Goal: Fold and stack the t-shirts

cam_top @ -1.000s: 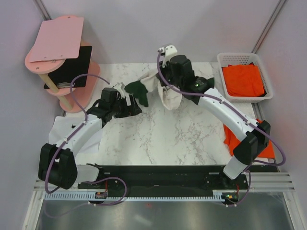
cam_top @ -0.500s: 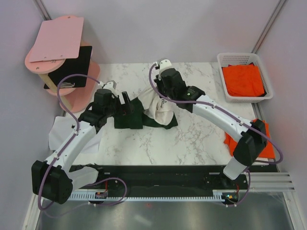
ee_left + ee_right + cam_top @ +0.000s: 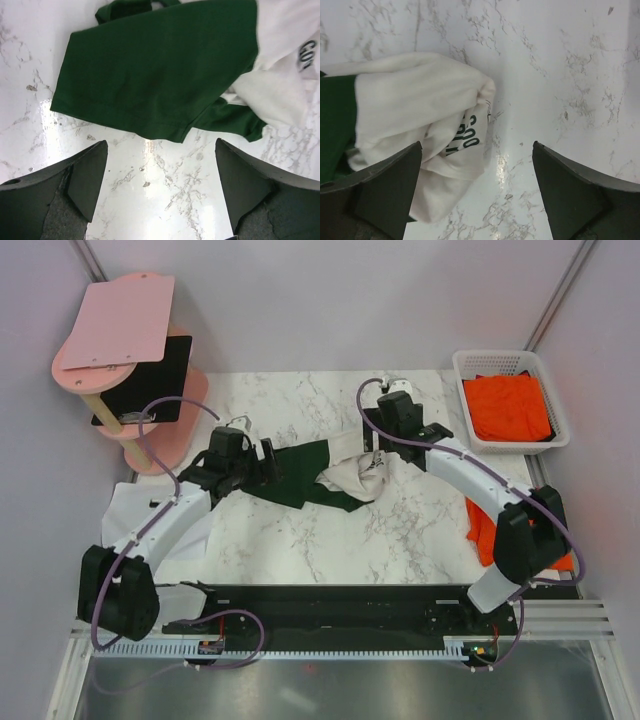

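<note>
L fingers [image 3: 75, 185] & R fingers [image 3: 380, 195] both gape wide, holding nothing. Cream/green t-shirt [image 3: 345, 478] lies bunched at table [image 3: 300, 530] centre, green sleeve toward 9 o'clock. Orange t-shirts [image 3: 508, 405] sit in basket [image 3: 460, 365] at 2 o'clock. Risk: a pinch into the heap likely catches 2+ layers, dragging it crooked. Print mostly hidden in folds; only "GO" reads.

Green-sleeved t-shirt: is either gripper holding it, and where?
No. The left gripper and right gripper are open and empty; the t-shirt lies loose on the table.
</note>
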### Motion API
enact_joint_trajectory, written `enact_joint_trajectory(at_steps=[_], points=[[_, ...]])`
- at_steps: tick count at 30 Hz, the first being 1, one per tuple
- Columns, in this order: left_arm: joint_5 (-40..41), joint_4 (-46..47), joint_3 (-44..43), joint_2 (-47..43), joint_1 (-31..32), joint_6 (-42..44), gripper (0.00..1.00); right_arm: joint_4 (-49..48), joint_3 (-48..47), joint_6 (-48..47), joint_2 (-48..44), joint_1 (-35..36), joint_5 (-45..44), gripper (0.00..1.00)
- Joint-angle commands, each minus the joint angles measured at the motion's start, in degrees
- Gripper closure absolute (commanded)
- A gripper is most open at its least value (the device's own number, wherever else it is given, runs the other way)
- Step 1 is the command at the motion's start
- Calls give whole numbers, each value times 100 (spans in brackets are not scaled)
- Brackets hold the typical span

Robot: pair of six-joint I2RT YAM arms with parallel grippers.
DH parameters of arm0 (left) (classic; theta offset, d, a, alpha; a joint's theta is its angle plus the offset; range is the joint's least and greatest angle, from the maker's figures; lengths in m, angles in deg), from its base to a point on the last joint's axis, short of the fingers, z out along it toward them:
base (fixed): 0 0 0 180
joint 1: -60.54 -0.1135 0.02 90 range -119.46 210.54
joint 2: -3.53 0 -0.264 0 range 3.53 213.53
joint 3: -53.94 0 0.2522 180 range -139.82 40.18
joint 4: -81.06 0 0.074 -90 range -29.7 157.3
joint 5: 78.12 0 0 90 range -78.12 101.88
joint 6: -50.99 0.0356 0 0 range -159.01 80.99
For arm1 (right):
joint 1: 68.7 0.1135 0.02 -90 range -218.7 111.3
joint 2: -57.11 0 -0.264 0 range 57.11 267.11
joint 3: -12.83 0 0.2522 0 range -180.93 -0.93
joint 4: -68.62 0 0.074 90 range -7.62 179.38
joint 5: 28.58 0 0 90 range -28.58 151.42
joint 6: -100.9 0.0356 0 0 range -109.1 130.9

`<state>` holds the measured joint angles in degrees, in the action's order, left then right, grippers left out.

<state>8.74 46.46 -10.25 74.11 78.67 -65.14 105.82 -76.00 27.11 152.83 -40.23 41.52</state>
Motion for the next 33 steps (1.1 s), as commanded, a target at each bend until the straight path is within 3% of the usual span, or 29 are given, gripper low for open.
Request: enact_joint_trajectory(at_steps=[1,7,15,18,21,22,23,33], points=[[129,185,130,508,15,-242,6,-516,237,172,-861,62,197,2],[147,642,210,1097,-37,-480,6,-578,686,216,-1275,62,355,2],[-56,361,-449,2345,-90,-323,10,-578,1108,234,-1504,71,347,2],[-55,370,-529,2653,-90,-314,22,-569,1170,243,-1539,71,329,2],[-91,370,-608,2899,-90,-279,55,-569,1187,251,-1574,71,320,2],[-47,361,-643,2917,-90,-296,85,-569,1196,243,-1592,54,311,2],[-29,361,-660,2873,-90,-314,97,-569,1205,234,-1600,62,320,2],[191,-534,-1626,1476,-90,-138,98,-674,1425,356,-1671,54,1039,2]])
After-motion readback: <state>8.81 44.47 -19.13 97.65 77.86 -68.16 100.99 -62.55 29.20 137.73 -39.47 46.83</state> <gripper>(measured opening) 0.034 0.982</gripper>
